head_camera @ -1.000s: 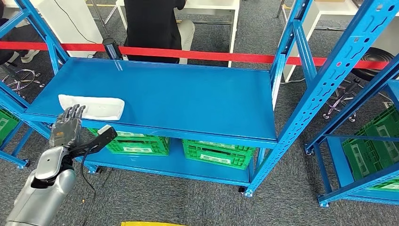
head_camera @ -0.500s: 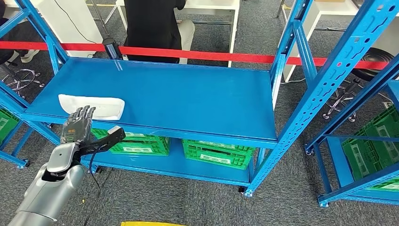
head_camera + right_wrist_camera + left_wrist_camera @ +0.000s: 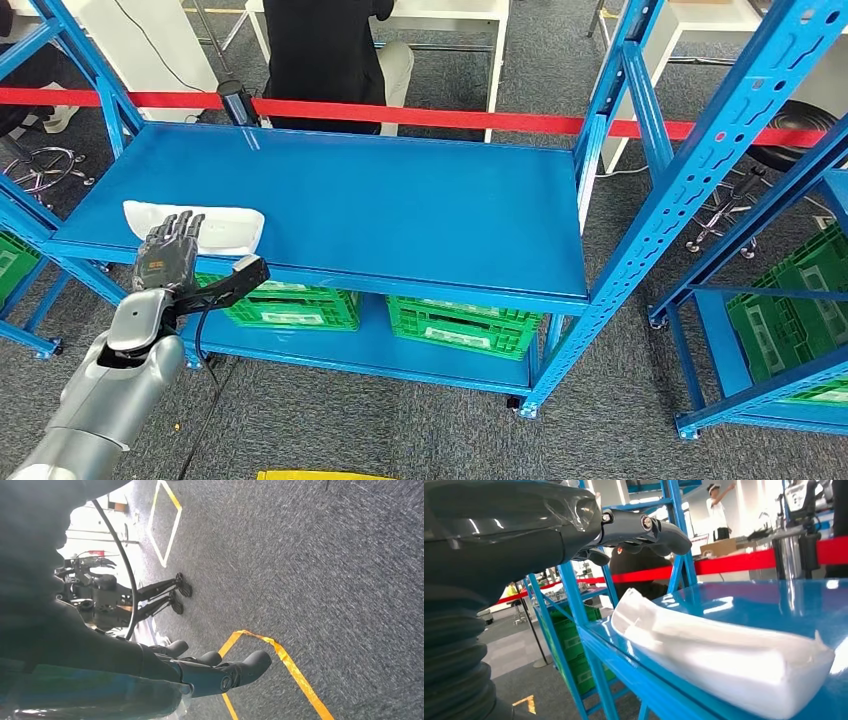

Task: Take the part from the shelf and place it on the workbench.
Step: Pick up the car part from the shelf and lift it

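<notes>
Silver-armed left hand, nearest item: raised at the front edge of the blue steel shelf, dark fingers spread and extended over the near end of the part, holding nothing. The wrist view showed the fingers above the part with open air between; whether any fingertip touched it could not be told.

White moulded plastic part, long and shallow like a tray: lay flat on the shelf's middle deck, close to the front lip and toward its left end, unlifted.

Right hand: hung beside the body over grey carpet with yellow floor tape, fingers loosely apart and empty.

Green plastic crates: stood on the lower deck beneath the part.

Red barrier tape: stretched behind the shelf; a seated person in dark clothing beyond it.

Step in hand, as judged: the reach for pick-up, grasp not yet made. The next move likely called for lowering the fingers onto the part, bringing the thumb under or against its near wall, closing firmly, then lifting it clear of the shelf lip before carrying it to the bench.
</notes>
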Robot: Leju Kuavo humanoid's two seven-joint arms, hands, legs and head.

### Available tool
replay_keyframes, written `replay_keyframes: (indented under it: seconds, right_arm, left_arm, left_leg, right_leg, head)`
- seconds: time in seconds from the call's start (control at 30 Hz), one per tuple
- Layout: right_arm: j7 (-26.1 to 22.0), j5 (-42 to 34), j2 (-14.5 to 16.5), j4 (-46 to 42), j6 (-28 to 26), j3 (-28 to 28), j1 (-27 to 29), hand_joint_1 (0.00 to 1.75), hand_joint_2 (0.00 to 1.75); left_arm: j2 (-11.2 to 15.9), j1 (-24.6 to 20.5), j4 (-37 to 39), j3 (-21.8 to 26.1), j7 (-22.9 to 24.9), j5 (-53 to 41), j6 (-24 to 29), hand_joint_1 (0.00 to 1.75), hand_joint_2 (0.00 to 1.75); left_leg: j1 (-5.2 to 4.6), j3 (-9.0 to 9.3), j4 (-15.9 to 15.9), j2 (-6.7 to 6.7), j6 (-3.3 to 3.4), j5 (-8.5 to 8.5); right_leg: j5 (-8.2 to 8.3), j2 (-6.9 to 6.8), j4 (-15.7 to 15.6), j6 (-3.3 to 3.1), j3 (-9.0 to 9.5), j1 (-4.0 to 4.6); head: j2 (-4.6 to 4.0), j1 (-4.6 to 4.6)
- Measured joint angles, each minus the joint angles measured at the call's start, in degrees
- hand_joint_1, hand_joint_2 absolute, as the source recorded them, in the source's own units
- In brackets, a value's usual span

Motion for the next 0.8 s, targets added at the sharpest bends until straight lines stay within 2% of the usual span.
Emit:
replay_keyframes:
  seconds: [0.27, 0.8]
  right_arm:
    - [0.0, 0.0, 0.0, -0.1, 0.0, 1.0, -0.6, 0.0, 1.75]
    - [0.0, -0.1, 0.0, -0.1, 0.0, 1.6, -0.9, 0.0, 1.75]
  left_arm:
    - [-0.3, -2.3, 2.1, 0.0, -0.5, 0.1, 0.9, 0.0, 1.75]
    - [-0.7, -3.0, 3.8, -0.1, -0.6, 0.1, 0.9, 0.0, 1.75]
  left_leg:
    - [0.0, 0.0, 0.0, 0.01, 0.0, 0.01]
    - [0.0, 0.0, 0.0, 0.01, 0.0, 0.01]
  right_leg:
    - [0.0, 0.01, 0.0, 0.0, 0.02, 0.0]
    - [0.0, 0.0, 0.0, 0.0, 0.01, 0.01]
  head:
    - [0.0, 0.0]
    - [0.0, 0.0]
